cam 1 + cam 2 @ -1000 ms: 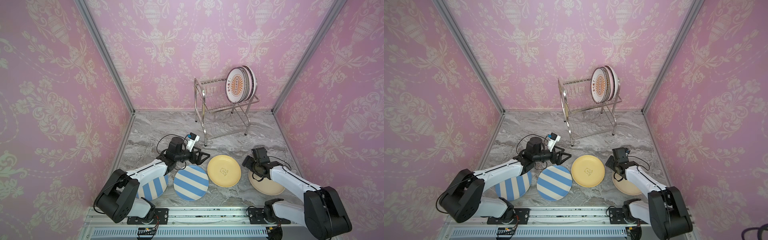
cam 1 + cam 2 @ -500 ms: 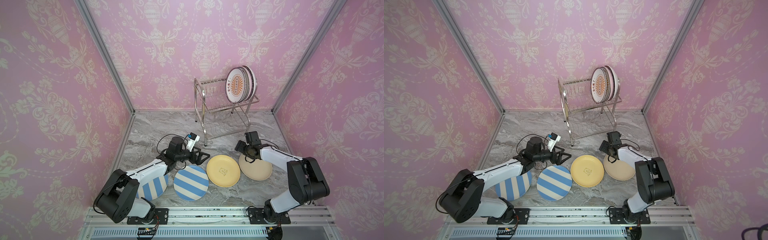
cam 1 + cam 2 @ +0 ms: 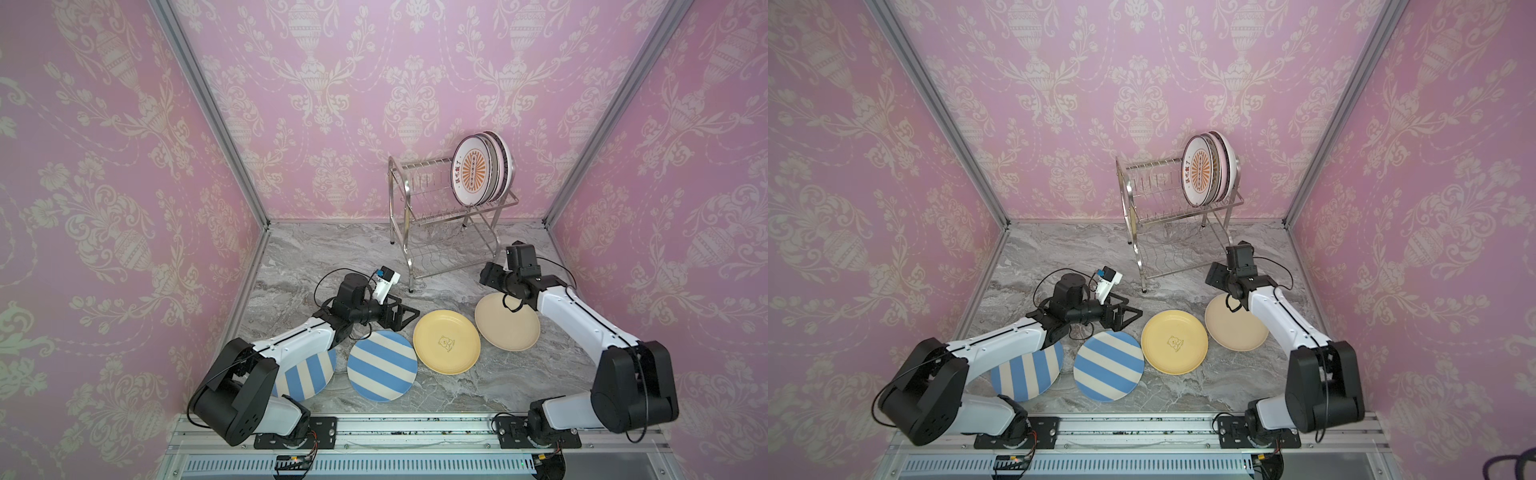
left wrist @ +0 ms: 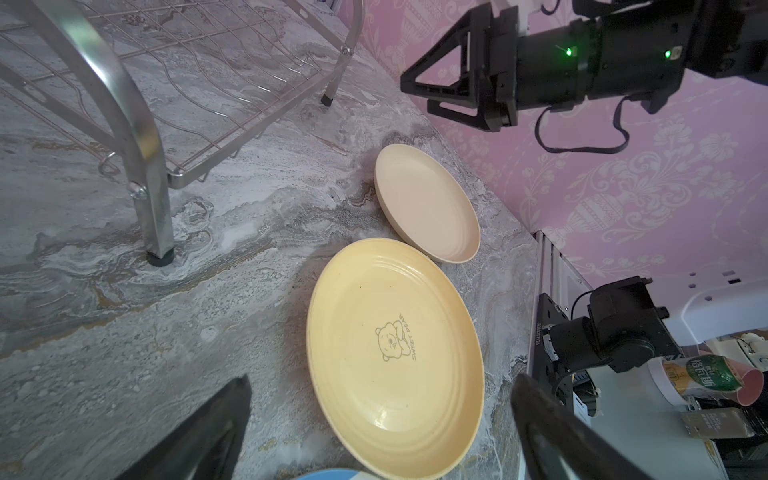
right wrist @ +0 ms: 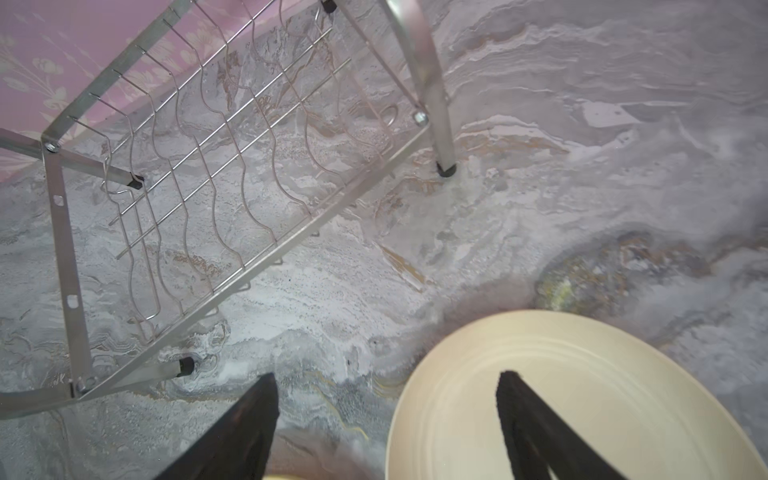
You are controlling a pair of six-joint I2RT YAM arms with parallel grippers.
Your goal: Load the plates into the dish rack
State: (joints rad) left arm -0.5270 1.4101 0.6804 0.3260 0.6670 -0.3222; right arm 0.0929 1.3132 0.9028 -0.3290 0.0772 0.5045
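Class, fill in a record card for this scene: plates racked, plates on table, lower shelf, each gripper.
Plates racked: several on edge, upper shelf of dish rack, sunburst plate in front
Plates on table: two striped plates, yellow plate, beige plate, lying flat
Lower shelf: no plates
Left gripper: open, empty, near yellow plate
Right gripper: open, empty, above beige plate's rack-side rim

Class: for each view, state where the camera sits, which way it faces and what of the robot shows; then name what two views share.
Top views: high at the front, looking down toward the back wall; both arms, left tool, right tool.
Left wrist: on the left arm, low, facing the yellow plate; own fingers, plus the right tool.
Right wrist: on the right arm, looking down at the dish rack's lower shelf; own fingers.
Shared: both wrist views show the beige plate and rack.
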